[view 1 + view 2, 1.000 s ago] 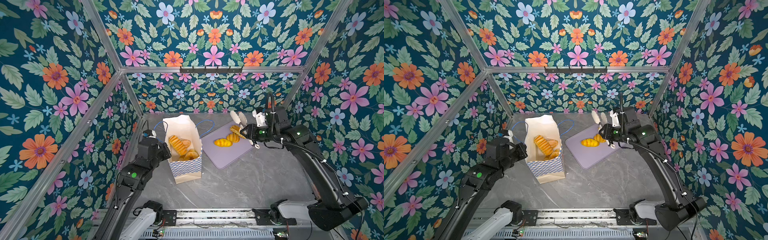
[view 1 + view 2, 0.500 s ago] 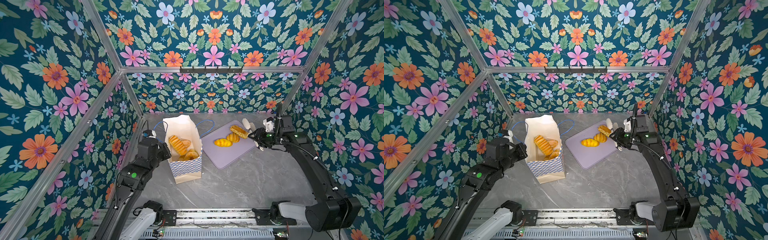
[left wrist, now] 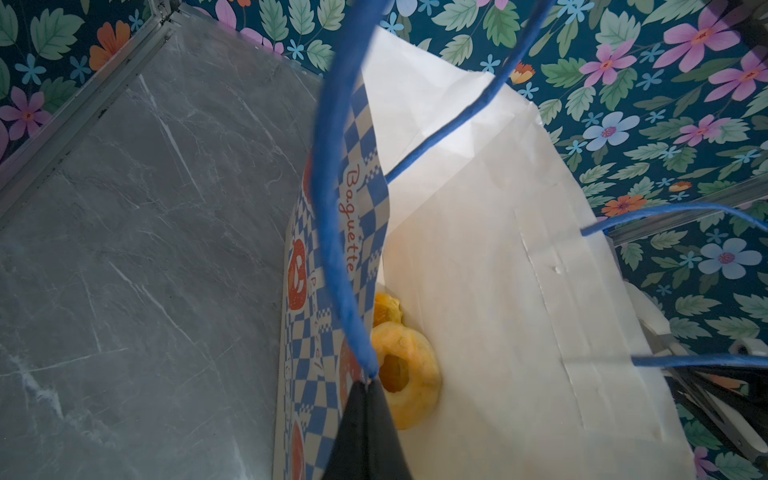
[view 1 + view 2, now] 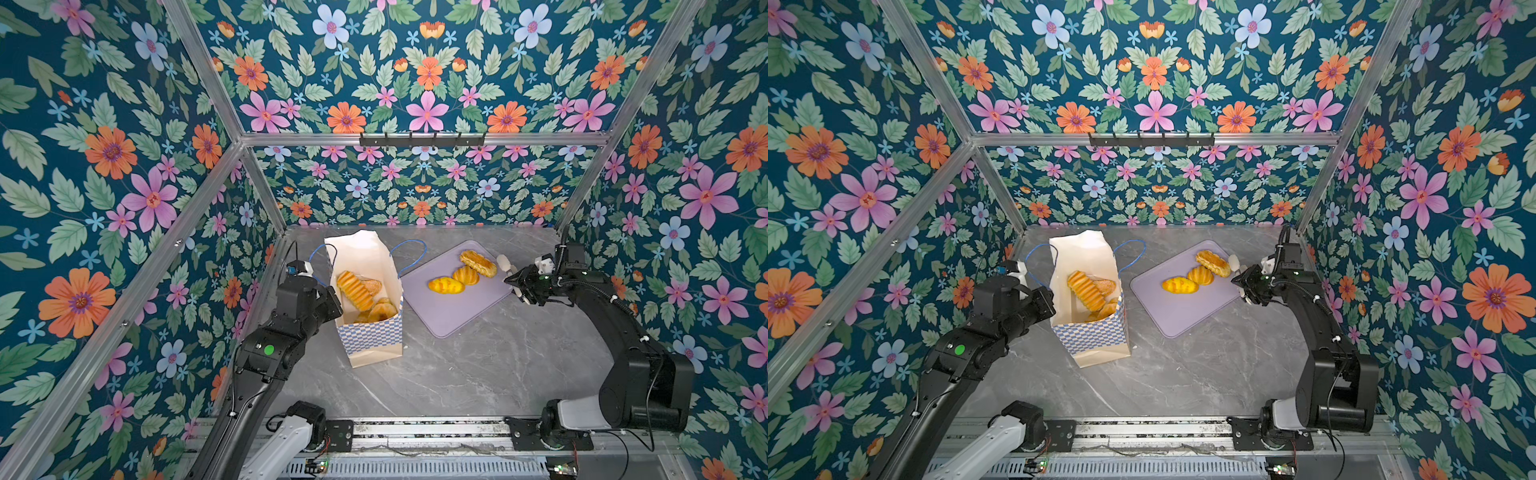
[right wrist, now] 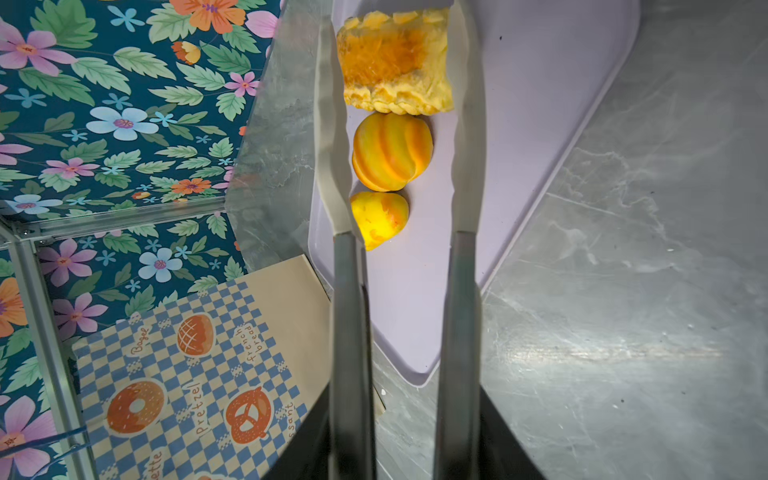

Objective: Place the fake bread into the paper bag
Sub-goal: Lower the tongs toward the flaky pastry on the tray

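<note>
Centre the tongs along the flaky pastry before squeezing. With one white tip just off its right-hand end in a top view, a pinch there would probably let it tip out on the lift. From the wrist view, tips apart, one on each side of it; impossible to say whether touching yet, or level with it. Squeeze gently across the width, lift straight up, and stay clear of the ribbed bun just beside it and the yellow bun next along, all three lying in a row on the tray. Right gripper at the tray's right-hand edge, fingers clamped on the tongs' metal arms. Leave the left gripper shut on the rim of the paper bag at the root of a cord handle, holding the mouth open. Bag standing on the table left of the tray, with a long roll, a ring and other pieces already inside. Aim for the free side of the mouth. Against a second ago: tongs lower and drawn back toward the right-hand edge; no shift in pastry, buns, bag or left arm.
</note>
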Controlling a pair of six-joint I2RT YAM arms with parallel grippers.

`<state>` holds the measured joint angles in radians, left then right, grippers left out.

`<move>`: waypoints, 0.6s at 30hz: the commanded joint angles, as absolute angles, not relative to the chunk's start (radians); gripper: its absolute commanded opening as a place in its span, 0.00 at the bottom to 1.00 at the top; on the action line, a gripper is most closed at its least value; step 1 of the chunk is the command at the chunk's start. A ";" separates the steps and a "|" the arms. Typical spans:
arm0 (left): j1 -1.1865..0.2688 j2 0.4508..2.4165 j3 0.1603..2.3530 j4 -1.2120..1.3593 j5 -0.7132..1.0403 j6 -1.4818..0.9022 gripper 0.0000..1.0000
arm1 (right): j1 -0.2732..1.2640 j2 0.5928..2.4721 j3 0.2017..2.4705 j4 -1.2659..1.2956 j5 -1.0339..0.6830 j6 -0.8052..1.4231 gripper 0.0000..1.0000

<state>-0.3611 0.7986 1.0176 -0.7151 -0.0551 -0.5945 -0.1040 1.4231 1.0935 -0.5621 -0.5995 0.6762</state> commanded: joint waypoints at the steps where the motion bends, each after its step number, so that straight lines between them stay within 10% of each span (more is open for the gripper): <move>1: -0.360 0.794 1.015 -0.707 -0.061 -0.586 0.04 | -0.108 1.447 1.092 -0.483 -0.624 0.688 0.43; 18: -0.360 0.811 1.019 -0.706 -0.062 -0.585 0.04 | -0.111 1.580 1.108 -0.423 -0.642 0.692 0.44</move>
<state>-0.3611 0.8097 1.0157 -0.7151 -0.0555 -0.5941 -0.1108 1.5692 1.1004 -0.4633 -0.6186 0.6876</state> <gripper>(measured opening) 0.050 0.441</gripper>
